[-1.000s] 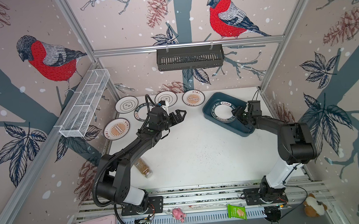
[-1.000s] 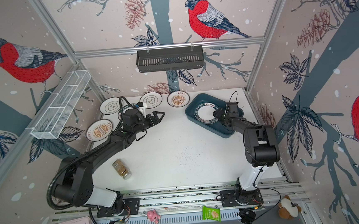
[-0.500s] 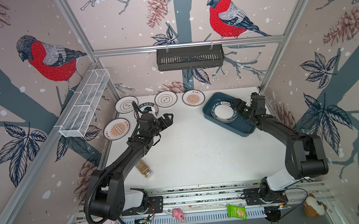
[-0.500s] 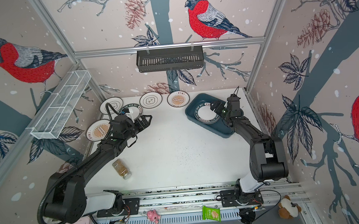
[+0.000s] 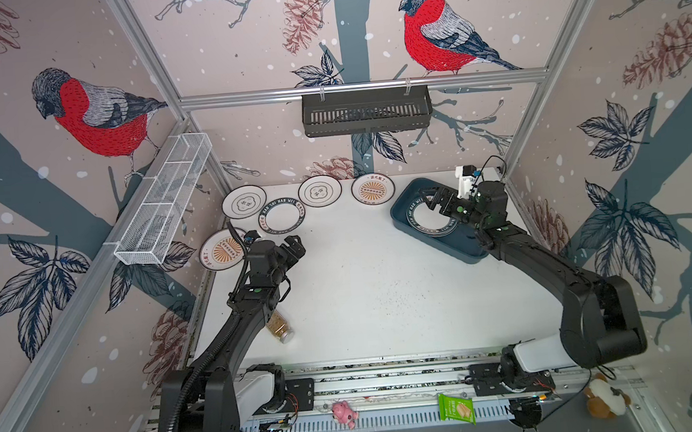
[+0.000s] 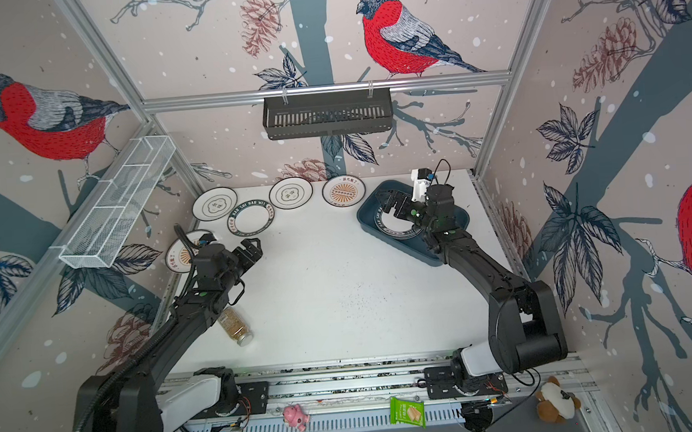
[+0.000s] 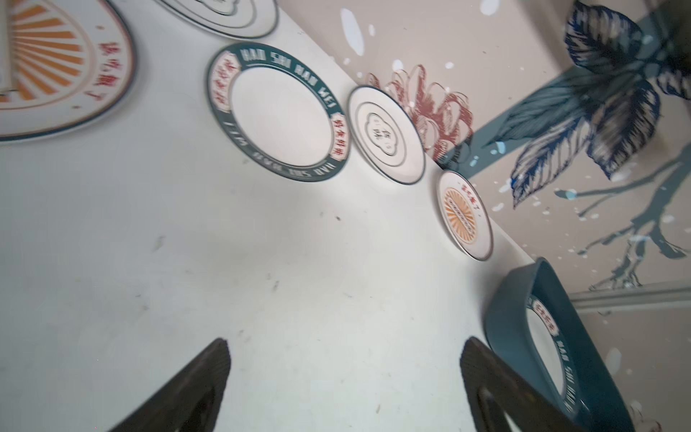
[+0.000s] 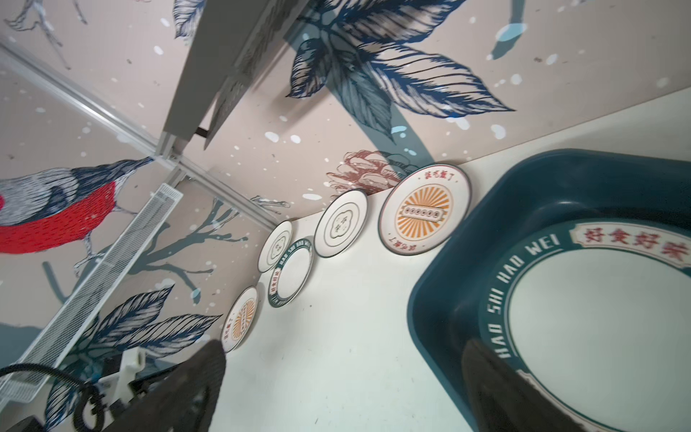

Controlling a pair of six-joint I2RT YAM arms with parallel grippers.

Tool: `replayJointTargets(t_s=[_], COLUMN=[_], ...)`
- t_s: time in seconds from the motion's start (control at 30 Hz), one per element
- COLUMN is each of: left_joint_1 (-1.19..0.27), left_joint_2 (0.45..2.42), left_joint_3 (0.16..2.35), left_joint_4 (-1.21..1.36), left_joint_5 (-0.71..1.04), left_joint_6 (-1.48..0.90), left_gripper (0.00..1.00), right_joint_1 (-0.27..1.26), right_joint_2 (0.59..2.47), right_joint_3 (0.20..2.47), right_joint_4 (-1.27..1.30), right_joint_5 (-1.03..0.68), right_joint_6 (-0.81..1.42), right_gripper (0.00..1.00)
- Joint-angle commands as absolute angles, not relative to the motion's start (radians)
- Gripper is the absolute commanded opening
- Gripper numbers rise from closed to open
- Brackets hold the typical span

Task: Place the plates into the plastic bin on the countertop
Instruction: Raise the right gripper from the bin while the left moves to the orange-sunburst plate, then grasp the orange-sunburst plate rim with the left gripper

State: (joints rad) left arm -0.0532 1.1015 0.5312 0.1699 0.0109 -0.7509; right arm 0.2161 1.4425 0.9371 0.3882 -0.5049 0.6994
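On the white countertop (image 5: 382,285), several plates lie along the back left: two cloud-centred ones (image 5: 244,202) (image 5: 319,191), a green-rimmed one (image 5: 282,215) and two orange sunburst ones (image 5: 373,189) (image 5: 222,254). Another green-rimmed plate (image 5: 428,224) (image 8: 598,336) lies flat in the teal plastic bin (image 5: 402,217) (image 8: 467,280) at the back right. My right gripper (image 5: 433,200) (image 8: 344,346) hangs open above that plate and holds nothing. My left gripper (image 5: 294,245) (image 7: 344,344) stands open and empty over bare countertop, just in front of the green-rimmed plate (image 7: 280,116).
A small jar (image 5: 279,328) lies on its side beside my left arm. A black slotted basket (image 5: 366,111) hangs on the back rail and a white wire shelf (image 5: 164,204) on the left wall. A snack packet (image 5: 456,409) and soft toys lie on the front rail.
My right gripper has opened wider and risen off the plate now lying in the bin. My left arm has drawn back from the plates toward the front left, still open.
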Motion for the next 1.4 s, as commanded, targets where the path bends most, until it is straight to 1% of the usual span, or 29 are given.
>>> replayJointTargets(t_s=[0.0,0.17,0.3,0.4,0.53,0.93,1.07,1.17,1.27,1.37], left_joint_1=[0.027,0.166,0.274,0.343,0.428,0.697,0.743,0.764,0.768,0.769], left_joint_2=[1.067,1.021,1.023,1.053,1.106,1.293,1.390,1.482,1.558,1.633], left_joint_3=[0.484,0.400,0.346,0.322,0.319,0.301,0.351,0.395,0.421,0.424], left_joint_4=[0.190,0.249,0.314,0.391,0.441,0.677,0.675,0.691,0.711,0.801], left_joint_5=[-0.024,0.025,0.077,0.140,0.181,0.435,0.515,0.591,0.590,0.592], left_joint_6=[-0.801,-0.827,-0.849,-0.852,-0.862,-0.946,-0.973,-0.956,-0.983,-1.037], left_gripper=[0.96,0.96,0.96,0.96,0.96,0.96,0.96,0.92,0.91,0.91], right_joint_1=[0.244,0.292,0.316,0.329,0.336,0.342,0.340,0.340,0.339,0.332], right_joint_2=[1.469,1.527,1.573,1.607,1.641,1.642,1.662,1.674,1.681,1.690], right_joint_3=[0.950,0.981,1.001,1.018,1.026,0.996,1.003,1.008,1.009,1.006], right_joint_4=[0.472,0.502,0.552,0.550,0.558,0.580,0.584,0.595,0.603,0.603], right_joint_5=[-0.620,-0.666,-0.722,-0.738,-0.747,-0.724,-0.724,-0.733,-0.738,-0.735], right_joint_6=[0.678,0.694,0.732,0.736,0.762,0.778,0.785,0.793,0.796,0.800], right_gripper=[0.99,0.99,0.99,1.00,1.00,0.99,1.00,1.00,1.00,0.99])
